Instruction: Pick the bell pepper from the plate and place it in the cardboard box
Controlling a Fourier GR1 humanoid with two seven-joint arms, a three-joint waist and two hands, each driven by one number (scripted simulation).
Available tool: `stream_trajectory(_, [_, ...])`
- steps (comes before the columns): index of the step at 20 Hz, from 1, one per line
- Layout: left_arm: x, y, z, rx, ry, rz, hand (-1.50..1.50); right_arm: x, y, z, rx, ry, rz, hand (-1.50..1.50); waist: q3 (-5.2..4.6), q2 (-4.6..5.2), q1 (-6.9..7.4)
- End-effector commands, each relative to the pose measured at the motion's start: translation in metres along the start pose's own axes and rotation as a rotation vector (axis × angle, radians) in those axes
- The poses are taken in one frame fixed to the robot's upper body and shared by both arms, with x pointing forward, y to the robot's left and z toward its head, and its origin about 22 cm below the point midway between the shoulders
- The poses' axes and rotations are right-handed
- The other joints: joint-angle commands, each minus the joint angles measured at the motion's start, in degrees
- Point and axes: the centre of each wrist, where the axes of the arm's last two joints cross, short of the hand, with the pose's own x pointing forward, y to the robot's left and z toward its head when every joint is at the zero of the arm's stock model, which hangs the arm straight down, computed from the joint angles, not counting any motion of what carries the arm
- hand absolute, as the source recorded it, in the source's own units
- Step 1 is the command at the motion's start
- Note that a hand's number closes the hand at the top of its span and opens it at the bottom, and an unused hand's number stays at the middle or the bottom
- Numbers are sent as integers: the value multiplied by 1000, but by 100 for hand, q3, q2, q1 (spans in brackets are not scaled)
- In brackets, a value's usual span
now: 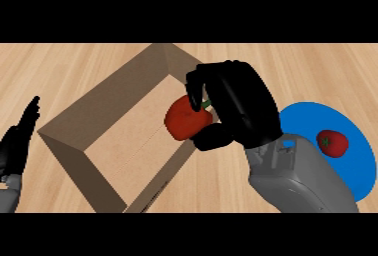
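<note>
Right now the right hand (235, 102) is curled around a red bell pepper (186, 119), fingers wrapped over its top and the thumb tucked under its lower right side. The pepper is held at the right wall of the cardboard box (77, 145), overlapping that wall's rim so that most of its red body shows over the box's inside. Its green stem (207, 104) sits at the upper right, mostly hidden by the fingers, so the pepper's long axis runs tilted from the stem at upper right down toward the lower left; how much of it the hand hides cannot be told.

The box is open-topped, lying at an angle on the wooden counter (88, 60). To the right, partly under the grey forearm, lies a blue plate (353, 170) with a small red tomato (332, 143) on it. At the left edge the left hand (16, 145) rests open, fingers straight and pointing up.
</note>
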Motion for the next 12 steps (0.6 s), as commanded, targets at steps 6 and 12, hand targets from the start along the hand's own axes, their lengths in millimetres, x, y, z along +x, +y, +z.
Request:
stream_trajectory(6, [17,-16,-11,-27,1,12,0,42,19,-69,53,90,-149,150,2,46,106])
stream_trajectory(12, [-2,-8,-5,-14,-14,-5,0,31,51,-101,63,137,-162,150,0,52,169])
